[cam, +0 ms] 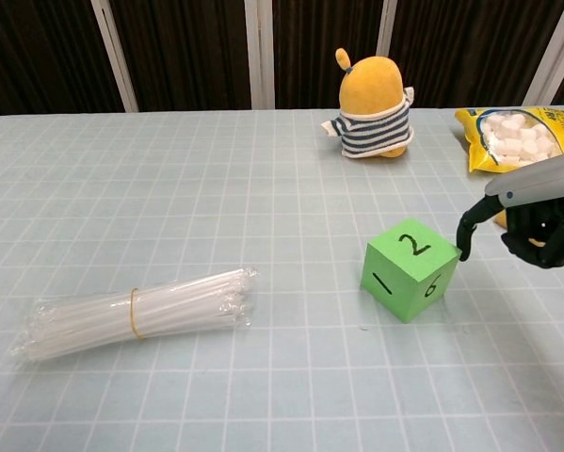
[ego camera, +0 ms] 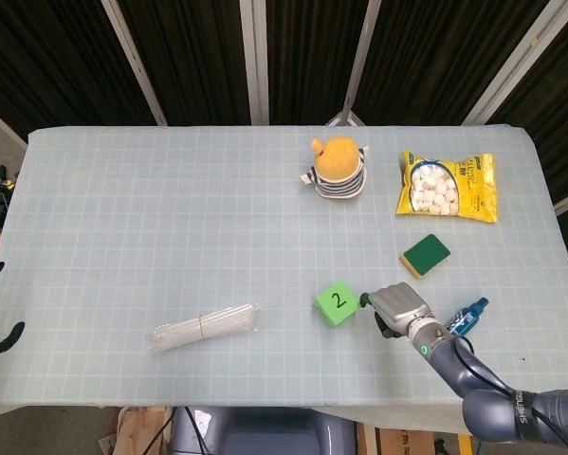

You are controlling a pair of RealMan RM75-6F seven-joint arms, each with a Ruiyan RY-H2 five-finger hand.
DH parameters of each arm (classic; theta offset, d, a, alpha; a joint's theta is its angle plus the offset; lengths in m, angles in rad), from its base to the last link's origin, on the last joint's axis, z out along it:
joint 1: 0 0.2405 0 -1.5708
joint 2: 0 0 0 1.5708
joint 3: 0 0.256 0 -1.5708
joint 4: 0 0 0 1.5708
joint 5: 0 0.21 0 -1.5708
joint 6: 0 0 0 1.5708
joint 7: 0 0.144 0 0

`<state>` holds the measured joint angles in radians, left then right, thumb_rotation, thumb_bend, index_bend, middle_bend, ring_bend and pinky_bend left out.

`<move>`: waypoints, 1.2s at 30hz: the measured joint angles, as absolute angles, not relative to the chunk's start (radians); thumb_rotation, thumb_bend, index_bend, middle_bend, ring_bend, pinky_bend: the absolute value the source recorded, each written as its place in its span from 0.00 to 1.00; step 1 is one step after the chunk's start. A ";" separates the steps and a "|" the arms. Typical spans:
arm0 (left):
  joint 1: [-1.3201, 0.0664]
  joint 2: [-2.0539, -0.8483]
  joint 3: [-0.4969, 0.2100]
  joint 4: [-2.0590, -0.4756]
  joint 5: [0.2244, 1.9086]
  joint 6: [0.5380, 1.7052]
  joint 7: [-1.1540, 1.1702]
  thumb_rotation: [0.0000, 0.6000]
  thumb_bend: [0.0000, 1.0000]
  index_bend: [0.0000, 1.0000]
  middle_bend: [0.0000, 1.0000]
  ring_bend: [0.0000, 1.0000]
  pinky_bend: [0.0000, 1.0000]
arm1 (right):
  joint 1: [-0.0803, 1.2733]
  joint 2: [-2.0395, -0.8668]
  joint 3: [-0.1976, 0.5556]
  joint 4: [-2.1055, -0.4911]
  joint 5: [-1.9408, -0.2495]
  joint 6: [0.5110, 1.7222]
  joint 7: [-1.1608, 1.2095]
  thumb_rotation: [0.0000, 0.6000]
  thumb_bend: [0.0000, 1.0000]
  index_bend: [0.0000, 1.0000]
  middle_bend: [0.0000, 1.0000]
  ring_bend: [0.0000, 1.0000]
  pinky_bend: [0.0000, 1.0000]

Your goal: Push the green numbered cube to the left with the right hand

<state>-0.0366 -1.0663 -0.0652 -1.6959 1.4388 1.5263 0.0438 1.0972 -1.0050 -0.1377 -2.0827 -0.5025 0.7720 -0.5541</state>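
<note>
The green numbered cube (ego camera: 335,302) (cam: 409,269) sits on the table right of centre, its top face showing a 2 and its side faces a 1 and a 6. My right hand (ego camera: 397,310) (cam: 536,218) is just to the cube's right, one dark fingertip (cam: 465,244) stretched out and touching the cube's right edge while the other fingers curl in with nothing held. My left hand is at the far left edge of the head view.
A bundle of clear straws (ego camera: 206,325) (cam: 138,311) lies to the left. A yellow plush toy (ego camera: 337,168) (cam: 375,92), a yellow marshmallow bag (ego camera: 447,186) (cam: 517,135) and a green sponge (ego camera: 425,254) are further back. A small blue object (ego camera: 470,314) lies near the right forearm.
</note>
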 measured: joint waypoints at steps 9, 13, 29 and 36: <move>-0.035 -1.063 -0.064 -1.695 1.443 1.528 0.035 1.00 0.34 0.05 0.00 0.00 0.00 | 1.100 -1.022 -0.134 -2.109 -0.543 0.758 -0.533 1.00 0.83 0.29 0.83 0.88 0.72; -0.036 -1.062 -0.065 -1.694 1.440 1.526 0.032 1.00 0.34 0.05 0.00 0.00 0.00 | 1.102 -1.028 -0.131 -2.114 -0.553 0.756 -0.520 1.00 0.83 0.29 0.83 0.88 0.72; -0.036 -1.058 -0.065 -1.695 1.438 1.523 0.026 1.00 0.34 0.05 0.00 0.00 0.00 | 1.148 -1.033 -0.171 -2.110 -0.495 0.738 -0.521 1.00 0.83 0.29 0.83 0.88 0.72; -0.035 -1.059 -0.065 -1.696 1.439 1.525 0.028 1.00 0.34 0.05 0.00 0.00 0.00 | 1.144 -1.029 -0.180 -2.114 -0.514 0.726 -0.501 1.00 0.83 0.29 0.83 0.88 0.72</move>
<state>-0.0350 -1.0588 -0.0652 -1.6958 1.4393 1.5253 0.0279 1.1440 -1.0289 -0.1802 -2.1145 -0.5144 0.7258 -0.5013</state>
